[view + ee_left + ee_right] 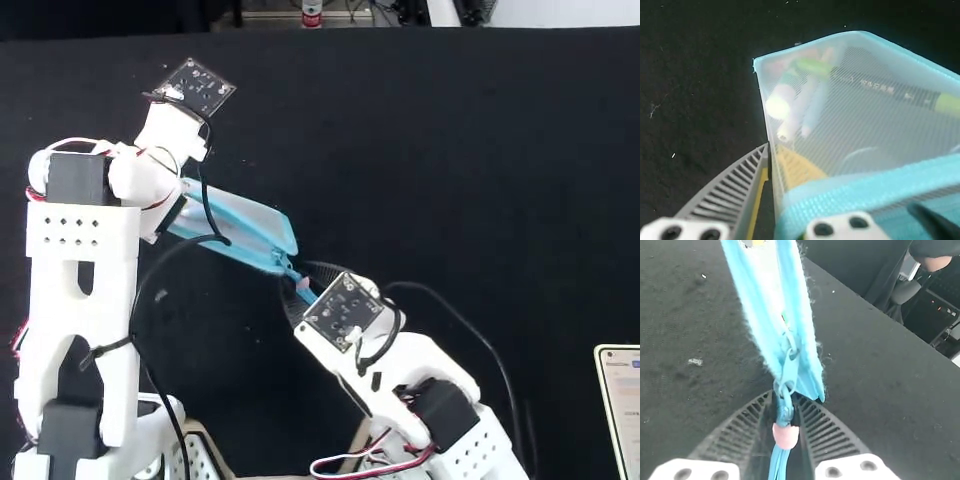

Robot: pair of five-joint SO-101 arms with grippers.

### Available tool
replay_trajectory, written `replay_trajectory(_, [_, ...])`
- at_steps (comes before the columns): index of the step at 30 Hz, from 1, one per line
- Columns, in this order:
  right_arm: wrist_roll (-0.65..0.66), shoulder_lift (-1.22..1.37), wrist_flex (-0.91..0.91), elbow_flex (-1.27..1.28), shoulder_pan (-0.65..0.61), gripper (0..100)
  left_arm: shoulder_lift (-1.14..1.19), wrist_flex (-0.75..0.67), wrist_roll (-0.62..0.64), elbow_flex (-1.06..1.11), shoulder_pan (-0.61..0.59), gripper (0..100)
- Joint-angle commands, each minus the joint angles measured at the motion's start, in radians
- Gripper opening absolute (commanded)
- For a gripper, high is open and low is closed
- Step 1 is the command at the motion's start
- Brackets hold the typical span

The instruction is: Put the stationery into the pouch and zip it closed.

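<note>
Pouch (240, 232) stretched between both arms: left hand (772, 167) clamps its 10 o'clock end (far finger hidden behind mesh), right hand (785, 407) pinches the zipper pull (785, 434) at 4 o'clock; pens (790, 107) inside, hazy.

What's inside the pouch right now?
Through the pouch mesh: several pens, including a white-tipped pen and a dark pen with a green end. The zipper band hides anything near the opening.

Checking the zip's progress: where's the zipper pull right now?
The zipper pull is pinched in the right tool, just off the end of the pouch; in the high view that is at the pouch's lower-right corner.
</note>
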Motion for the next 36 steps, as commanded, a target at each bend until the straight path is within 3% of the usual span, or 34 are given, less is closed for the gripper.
replay_trajectory(1, [-0.008, -0.008, -0.025, -0.045, -0.006, 1.5, -0.005, -0.005, -0.012, -0.062, 0.024, 3])
replay_trajectory(10, [-0.009, -0.015, -0.021, -0.058, -0.006, 2.3, -0.005, 0.002, -0.008, -0.062, 0.024, 3])
replay_trajectory(14, [-0.11, -0.005, -0.025, -0.058, -0.006, 8.2, -0.005, 0.002, -0.008, -0.062, 0.024, 3])
replay_trajectory(20, [-0.112, -0.013, -0.048, -0.027, -0.006, 1.4, -0.005, 0.0, -0.006, -0.062, 0.024, 3])
replay_trajectory(27, [-0.112, -0.015, 0.012, -0.154, 0.04, 1.1, -0.008, 0.003, -0.006, -0.061, 0.018, 3])
replay_trajectory(36, [-0.002, 0.071, 0.109, -0.249, 0.086, 1.1, -0.017, 0.003, 0.041, -0.062, 0.021, 3])
